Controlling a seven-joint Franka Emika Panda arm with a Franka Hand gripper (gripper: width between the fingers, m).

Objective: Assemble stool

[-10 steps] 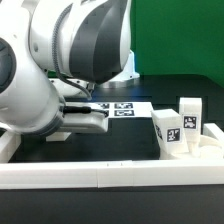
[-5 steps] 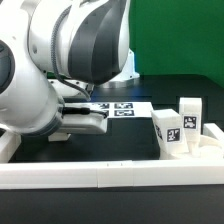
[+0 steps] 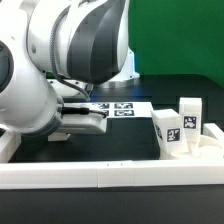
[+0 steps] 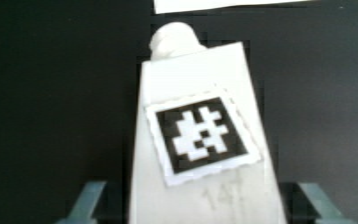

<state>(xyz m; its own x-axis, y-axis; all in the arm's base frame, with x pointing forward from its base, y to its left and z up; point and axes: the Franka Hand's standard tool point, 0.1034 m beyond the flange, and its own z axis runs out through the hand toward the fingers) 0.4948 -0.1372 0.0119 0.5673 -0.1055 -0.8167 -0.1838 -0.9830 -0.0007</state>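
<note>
A white stool leg (image 4: 194, 110) with a black-and-white tag lies lengthwise on the black table, its rounded peg end pointing away from the wrist. My gripper (image 4: 199, 205) straddles the leg's near end, one finger (image 4: 92, 200) on each side, shut on it. In the exterior view the same leg (image 3: 88, 121) lies flat under the big white arm, which hides the jaws. Two more tagged legs (image 3: 168, 131) (image 3: 190, 117) stand upright at the exterior view's right. Beside them, low at the right edge, shows part of the white seat (image 3: 208, 152).
The marker board (image 3: 120, 106) lies flat behind the held leg. A long white border rail (image 3: 100, 176) runs along the table's front, with a short end piece (image 3: 8, 146) at the exterior view's left.
The jaws have closed on the lying leg. The arm, the leg and the other parts show no movement in the exterior view.
</note>
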